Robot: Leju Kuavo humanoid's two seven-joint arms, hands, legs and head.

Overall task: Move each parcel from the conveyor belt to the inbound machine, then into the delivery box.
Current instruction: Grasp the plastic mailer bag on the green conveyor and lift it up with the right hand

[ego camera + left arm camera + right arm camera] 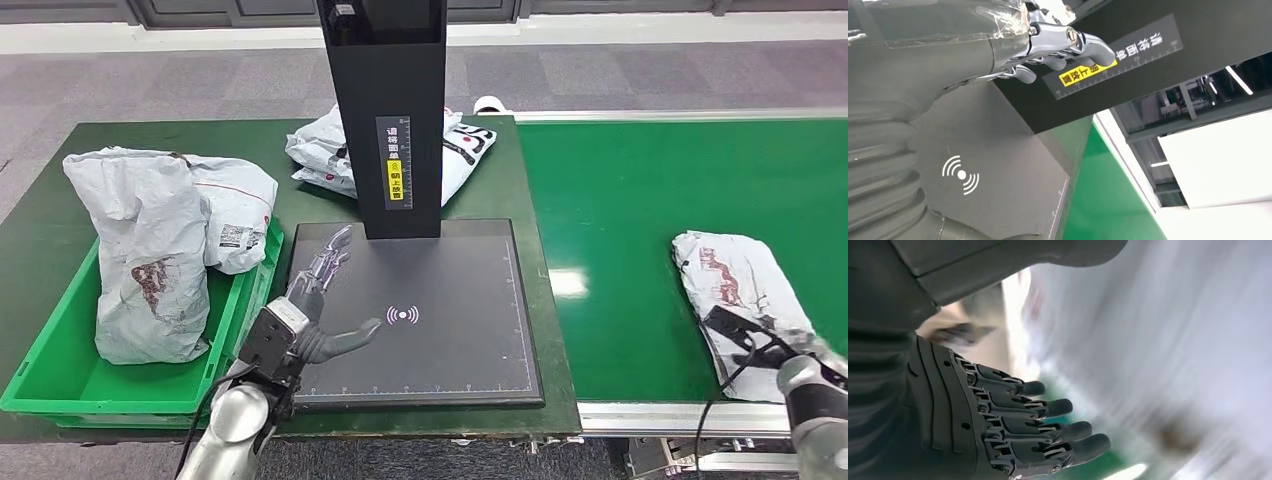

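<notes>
A white parcel (735, 285) with red print lies on the green conveyor belt (640, 200) at the right. My right hand (772, 348) is at the parcel's near end. In the right wrist view its fingers (1048, 425) are stretched out beside the blurred white parcel (1158, 340), holding nothing. My left hand (318, 290) hovers over the left side of the black inbound machine plate (450, 340), fingers (1068, 45) spread and empty. The green delivery box (60, 370) at the left holds two white parcels (150, 250).
The machine's black post (390, 110) rises from the plate's far edge, and another white parcel (465, 150) lies behind it. The dark green table (40, 220) carries both box and machine. Grey floor lies beyond.
</notes>
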